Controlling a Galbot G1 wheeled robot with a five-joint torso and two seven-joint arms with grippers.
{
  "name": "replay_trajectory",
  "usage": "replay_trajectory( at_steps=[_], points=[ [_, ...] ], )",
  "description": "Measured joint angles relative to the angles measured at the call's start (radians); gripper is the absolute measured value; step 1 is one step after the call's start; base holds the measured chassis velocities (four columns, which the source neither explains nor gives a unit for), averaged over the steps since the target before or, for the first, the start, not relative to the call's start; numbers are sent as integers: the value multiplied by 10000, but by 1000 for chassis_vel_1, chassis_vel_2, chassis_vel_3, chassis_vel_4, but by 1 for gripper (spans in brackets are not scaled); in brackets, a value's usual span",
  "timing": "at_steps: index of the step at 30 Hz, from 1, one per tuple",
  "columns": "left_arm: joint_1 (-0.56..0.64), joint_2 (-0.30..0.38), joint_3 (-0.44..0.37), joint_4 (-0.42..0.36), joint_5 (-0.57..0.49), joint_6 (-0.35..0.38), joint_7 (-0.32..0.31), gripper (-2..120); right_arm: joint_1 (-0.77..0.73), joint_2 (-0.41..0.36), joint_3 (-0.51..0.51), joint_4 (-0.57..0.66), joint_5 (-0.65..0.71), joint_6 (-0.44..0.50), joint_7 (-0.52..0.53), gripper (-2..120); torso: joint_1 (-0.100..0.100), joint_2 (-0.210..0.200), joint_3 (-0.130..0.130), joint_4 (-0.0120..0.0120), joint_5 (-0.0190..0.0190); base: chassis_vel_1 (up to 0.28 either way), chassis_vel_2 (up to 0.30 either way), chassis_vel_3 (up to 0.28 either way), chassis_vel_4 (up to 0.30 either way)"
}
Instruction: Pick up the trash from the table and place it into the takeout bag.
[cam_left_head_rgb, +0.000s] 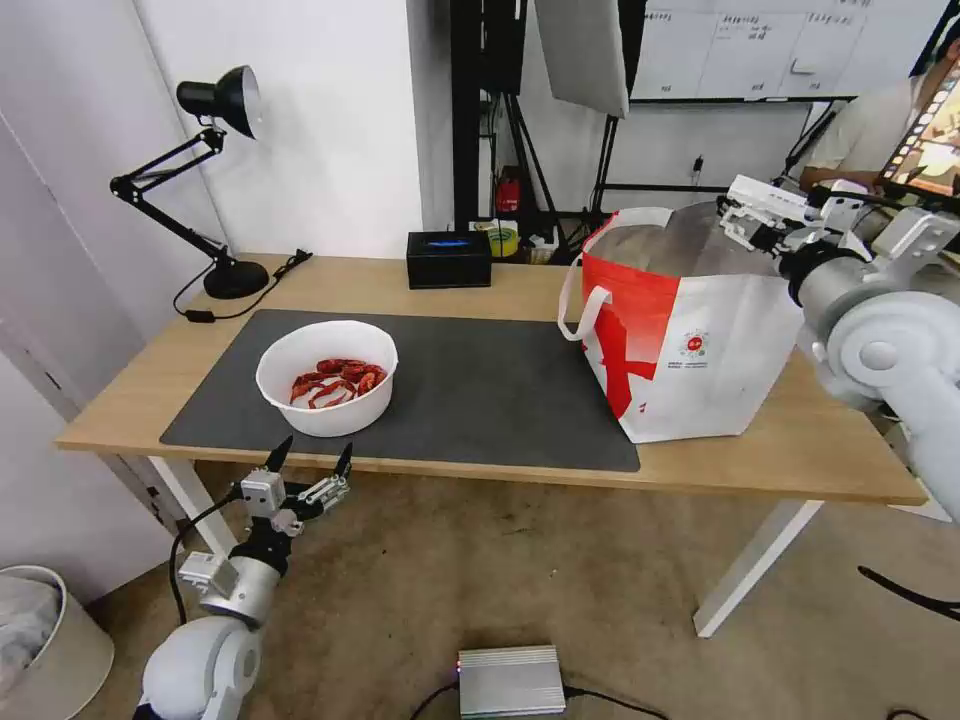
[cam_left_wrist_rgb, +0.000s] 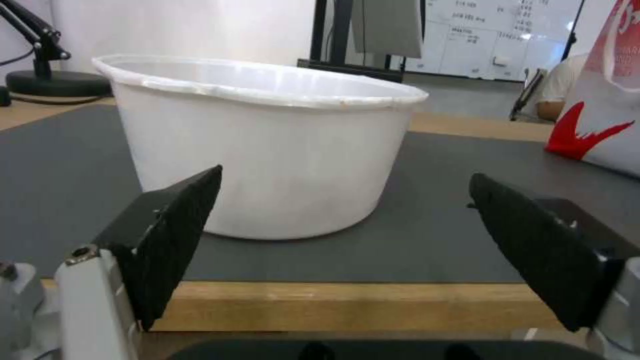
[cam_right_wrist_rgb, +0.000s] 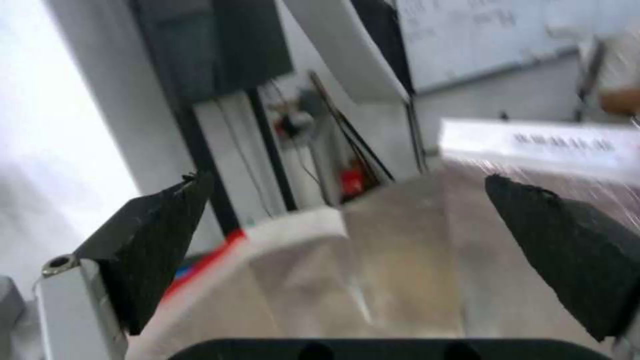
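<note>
Over on the left, a black desk lamp (cam_left_head_rgb: 215, 180) stands at the back corner of the table (cam_left_head_rgb: 400, 280), its base off the dark grey mat (cam_left_head_rgb: 480, 385) that covers most of the light-wood top. On the left part of that mat sits the white bowl (cam_left_head_rgb: 327, 377), upright, with red shells (cam_left_head_rgb: 337, 381) lying in its bottom. Just below the table's front edge, in front of the bowl, hangs the left gripper (cam_left_head_rgb: 312, 458); its two black fingers are spread wide apart and hold nothing. From the left wrist view the bowl's white wall (cam_left_wrist_rgb: 267, 165) stands between those fingers but farther back, on the mat, not touched by either.

Toward the middle, a small black box (cam_left_head_rgb: 449, 259) rests at the table's rear edge, behind the mat.

On the right stands the takeout bag (cam_left_head_rgb: 690, 340), boxy and white with a red panel and a small round logo, its mouth open to the silver foil lining (cam_left_head_rgb: 680, 240). It sits partly on the mat's right end, well apart from the bowl, with a white strap handle (cam_left_head_rgb: 578, 300) hanging down its left side. The right gripper (cam_left_head_rgb: 745, 222) hovers over the bag's open top near the far right rim. In the right wrist view its black fingers (cam_right_wrist_rgb: 153, 235) stand wide apart with nothing between them, and the foil lining lies below.
</note>
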Motion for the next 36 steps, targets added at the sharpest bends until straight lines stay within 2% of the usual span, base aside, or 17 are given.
replay_trajectory(
  at_steps=[2,4,5,8,17,23,30,33,36],
  points=[
    [0,0,-2,-5,-1,0,0,100,-154,2,27,80,-233,312,-308,100,0,0,0,0,0,0,0,0,0],
    [5,-8,-6,-23,-4,0,1,100,-606,28,124,312,-671,1029,-1038,100,-1,-1,0,0,0,0,0,0,0],
    [5,-8,-6,-23,-4,0,1,100,-606,28,124,312,-671,1029,-1038,100,-1,-1,0,0,0,0,0,0,0],
    [9,-14,-10,-49,-7,0,1,100,-1309,40,287,555,-1334,1872,-2055,100,-1,0,0,0,0,0,0,0,0],
    [47,-25,-4,-110,2,0,2,100,-2504,124,584,1025,-2146,3072,-3342,100,0,0,1,0,0,0,0,0,0],
    [65,-25,-11,-164,6,0,2,100,-3189,367,889,1374,-2633,3301,-3691,100,0,0,1,1,-1,0,0,0,0],
    [86,-8,-29,-218,6,8,-4,100,-5011,941,2067,1887,-3603,3509,-4112,100,0,0,1,0,0,0,0,0,0],
    [81,-9,-18,-235,2,13,-5,100,-6247,1330,2789,2188,-4163,3619,-4379,100,-1,1,0,-2,2,0,0,0,0],
    [80,-4,-13,-241,-1,15,-5,100,-6540,1441,2944,2248,-4370,3670,-4469,100,-1,0,0,-2,1,0,0,0,0]
  ],
)
